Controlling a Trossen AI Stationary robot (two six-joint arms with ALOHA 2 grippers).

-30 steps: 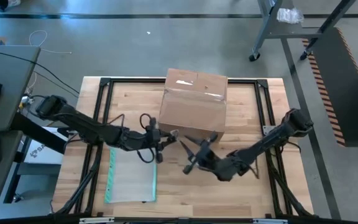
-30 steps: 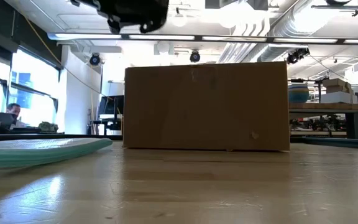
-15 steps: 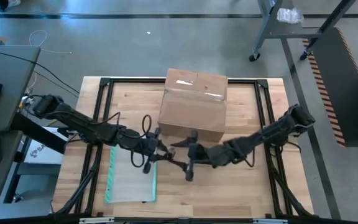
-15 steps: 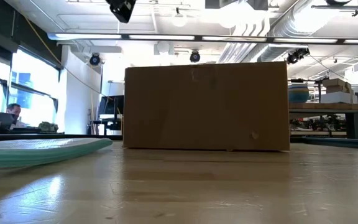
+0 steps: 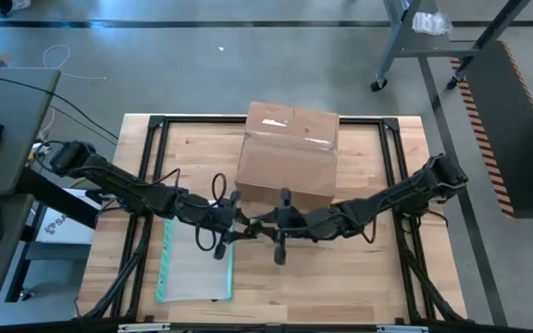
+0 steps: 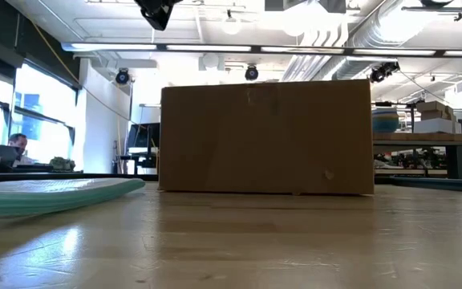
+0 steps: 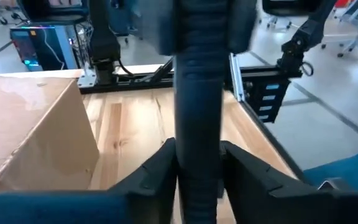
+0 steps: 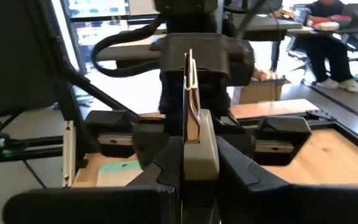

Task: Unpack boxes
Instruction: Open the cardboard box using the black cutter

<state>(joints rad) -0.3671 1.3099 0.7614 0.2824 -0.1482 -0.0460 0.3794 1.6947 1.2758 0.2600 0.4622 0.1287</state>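
Observation:
The brown cardboard box (image 5: 288, 157) (image 6: 265, 136) sits shut on its base at the table's far middle, clear tape on its top seam. It also shows in the left wrist view (image 7: 23, 137). Just in front of it, above the table, my two grippers meet tip to tip: the left gripper (image 5: 246, 220) (image 7: 197, 168) reaches in from the left, the right gripper (image 5: 266, 222) (image 8: 197, 168) from the right. Between them stands a slim tool (image 8: 191, 106) with a grey body and a thin flat blade. My right gripper is shut on it; my left gripper is opening. My left gripper has a dark upright bar (image 7: 197, 124), apparently the tool's other face, between its two opening fingers (image 7: 160, 171), coming level from the table's left. The tool is clear of the table. My right gripper pinches the tool's grey body (image 8: 197, 152) between its two fingers (image 8: 163, 168), level from the table's right, fingers across the tool. The thin blade (image 8: 190, 74) stands up above the fingers.
A flat clear pouch with a teal edge (image 5: 195, 264) (image 6: 46, 195) lies on the table's near left. Black frame rails (image 5: 155, 166) run along the table's sides. Bare wood lies near and right. People sit in the room beyond (image 6: 18, 144) (image 8: 328, 25).
My left gripper moved from beside the box's near left corner toward the near edge and turned to face right. My right gripper moved left toward it and turned, until the two met tip to tip. The box and pouch stayed put.

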